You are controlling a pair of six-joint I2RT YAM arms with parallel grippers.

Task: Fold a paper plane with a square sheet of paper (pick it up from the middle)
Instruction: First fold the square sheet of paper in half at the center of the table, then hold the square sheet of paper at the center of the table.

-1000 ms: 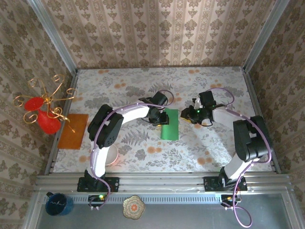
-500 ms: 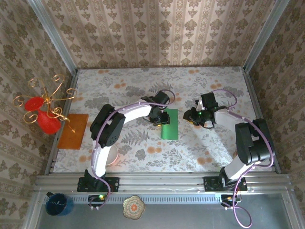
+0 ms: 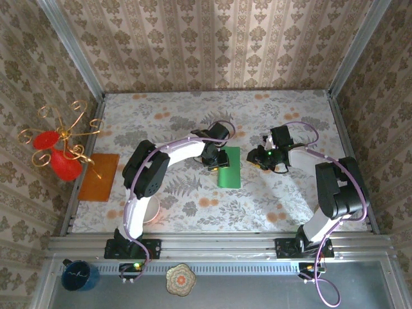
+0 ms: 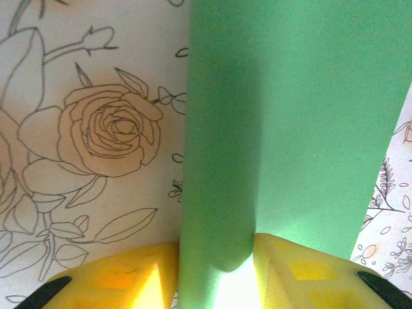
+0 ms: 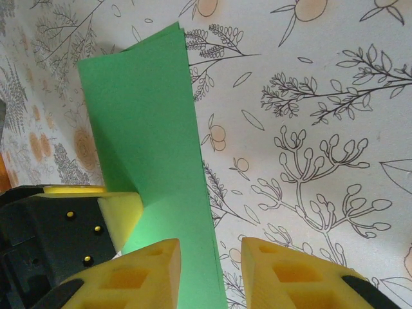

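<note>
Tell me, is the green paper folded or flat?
Folded. The green paper is a narrow strip with doubled layers at its edge, and the left end effector is part open astride the folded edge.

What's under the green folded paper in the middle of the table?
The folded bright green paper sheet lies on the flower-printed table cover, which shows all around it. The left gripper is part open astride its folded edge. Whatever sits directly beneath the paper is covered, so I cannot tell.
</note>
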